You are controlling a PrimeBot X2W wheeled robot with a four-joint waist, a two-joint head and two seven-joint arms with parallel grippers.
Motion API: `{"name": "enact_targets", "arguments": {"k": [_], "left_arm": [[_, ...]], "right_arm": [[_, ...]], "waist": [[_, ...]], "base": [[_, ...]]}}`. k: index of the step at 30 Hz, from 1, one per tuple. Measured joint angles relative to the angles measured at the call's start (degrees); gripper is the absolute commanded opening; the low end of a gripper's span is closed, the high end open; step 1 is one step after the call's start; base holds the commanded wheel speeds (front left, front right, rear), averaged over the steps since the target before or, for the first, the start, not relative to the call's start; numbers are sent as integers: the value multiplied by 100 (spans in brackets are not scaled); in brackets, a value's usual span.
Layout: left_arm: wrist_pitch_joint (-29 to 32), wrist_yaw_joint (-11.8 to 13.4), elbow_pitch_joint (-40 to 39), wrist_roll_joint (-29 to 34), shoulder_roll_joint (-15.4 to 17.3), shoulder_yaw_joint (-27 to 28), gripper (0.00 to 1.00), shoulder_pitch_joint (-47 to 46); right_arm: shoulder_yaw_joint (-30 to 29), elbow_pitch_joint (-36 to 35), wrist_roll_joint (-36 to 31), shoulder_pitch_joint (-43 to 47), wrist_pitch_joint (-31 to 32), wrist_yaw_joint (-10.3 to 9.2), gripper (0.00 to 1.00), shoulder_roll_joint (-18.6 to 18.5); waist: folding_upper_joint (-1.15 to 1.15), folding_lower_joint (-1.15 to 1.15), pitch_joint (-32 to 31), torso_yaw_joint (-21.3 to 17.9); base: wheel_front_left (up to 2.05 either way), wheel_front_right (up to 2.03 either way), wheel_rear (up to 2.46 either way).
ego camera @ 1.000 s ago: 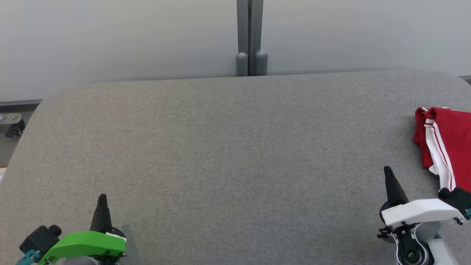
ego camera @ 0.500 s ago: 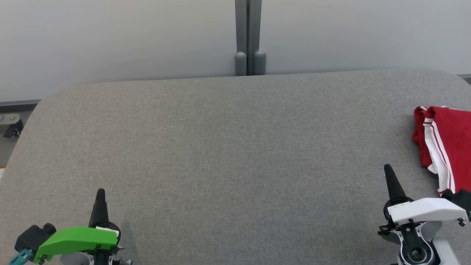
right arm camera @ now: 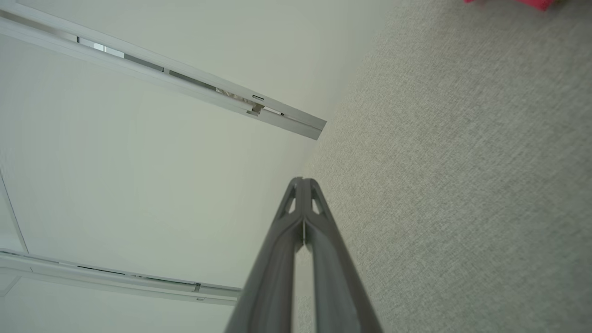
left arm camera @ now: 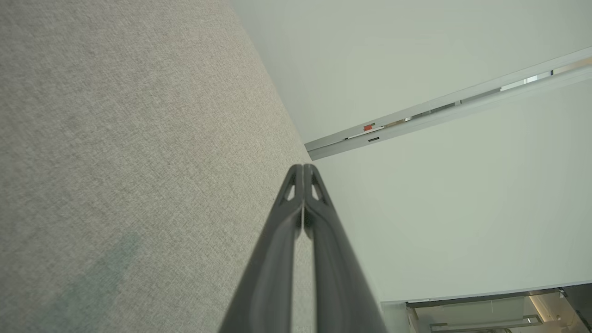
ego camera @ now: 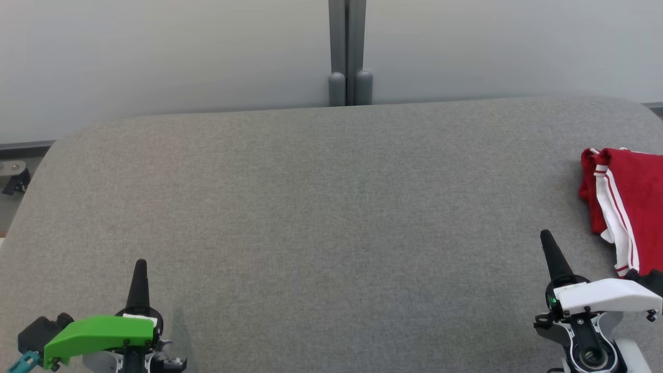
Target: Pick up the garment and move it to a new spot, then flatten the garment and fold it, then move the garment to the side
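Note:
The garment (ego camera: 629, 202) is red with white stripes and lies folded at the right edge of the grey table (ego camera: 331, 207); a sliver of the garment (right arm camera: 513, 2) shows at the top of the right wrist view. My right gripper (ego camera: 545, 237) is shut and empty, to the left of and nearer than the garment, not touching it. My left gripper (ego camera: 140, 264) is shut and empty at the lower left, far from the garment. In each wrist view the two dark fingers (left arm camera: 303, 173) (right arm camera: 300, 185) press together with nothing between them.
A pale wall with a grey vertical post (ego camera: 347, 52) stands behind the table's far edge. The table's rounded left corner (ego camera: 57, 150) drops off to a dark fitting (ego camera: 13, 178). Bare grey felt stretches between the two grippers.
The left gripper has risen slightly in the head view and the right gripper has barely moved. The whole picture shifted slightly left. The garment stayed put.

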Motion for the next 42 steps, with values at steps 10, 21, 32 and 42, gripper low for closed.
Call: {"name": "enact_targets", "arguments": {"k": [10,21,32,42], "left_arm": [[145,27,-93,-572,3,30,0,-46],[277,41,-167,-1080,9,57,0,-101],[405,43,-250,-1562,12,88,0,-115],[514,45,-307,-1956,15,118,0,-148]], "right_arm": [[-4,-96,561,18,149,0,0,-7],[-8,-179,1070,40,280,0,0,-11],[-12,-261,1539,44,410,-1,0,-15],[-14,-328,1928,58,512,-1,0,-19]], "waist": [[0,0,9,-21],[0,0,18,-42],[0,0,27,-63],[0,0,35,-81]], "base": [[0,0,0],[0,0,0],[0,0,0],[0,0,0]]}}
